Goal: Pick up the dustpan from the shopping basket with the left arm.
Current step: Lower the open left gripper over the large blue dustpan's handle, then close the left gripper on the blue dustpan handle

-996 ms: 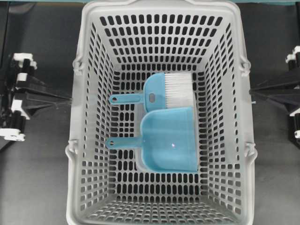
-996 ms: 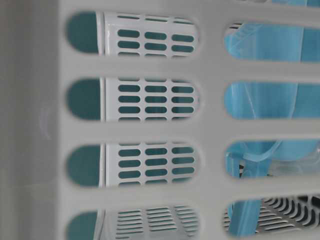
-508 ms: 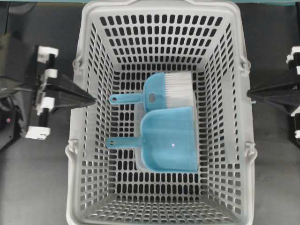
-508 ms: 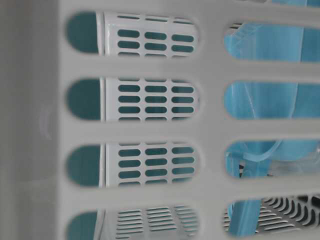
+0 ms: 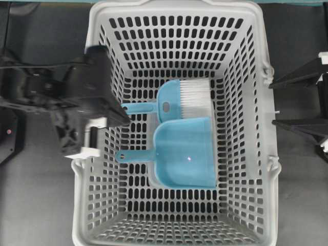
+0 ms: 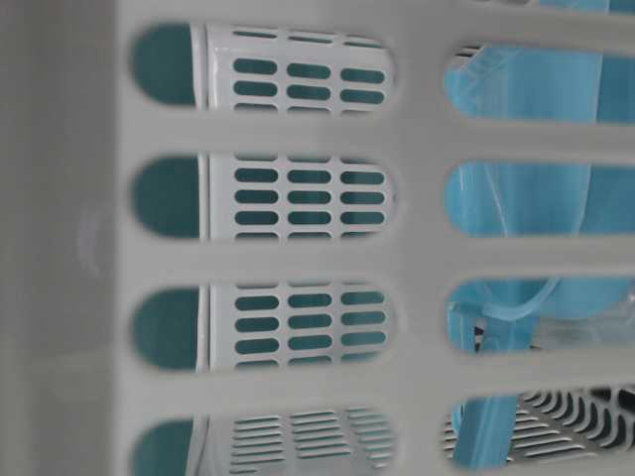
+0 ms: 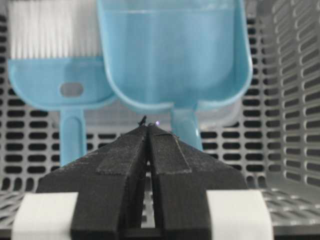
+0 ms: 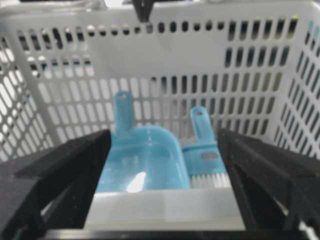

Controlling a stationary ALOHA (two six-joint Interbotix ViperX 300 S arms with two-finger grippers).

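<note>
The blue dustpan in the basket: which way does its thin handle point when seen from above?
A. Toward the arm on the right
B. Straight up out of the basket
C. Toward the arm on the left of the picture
C: in the overhead view the dustpan lies flat on the basket floor, handle running toward the left gripper.

Table-level view: shopping basket (image 6: 417,258) wall fills the frame, out of focus; dustpan (image 6: 526,198) seen only in slices through the slots. Overhead: basket's near rim cut by the bottom edge; right tool (image 5: 300,102) cut off at the right edge; left tool (image 5: 120,115) motion-blurred. Right wrist view soft throughout; hand brush (image 8: 207,162) bristles mostly hidden behind the basket rim.
</note>
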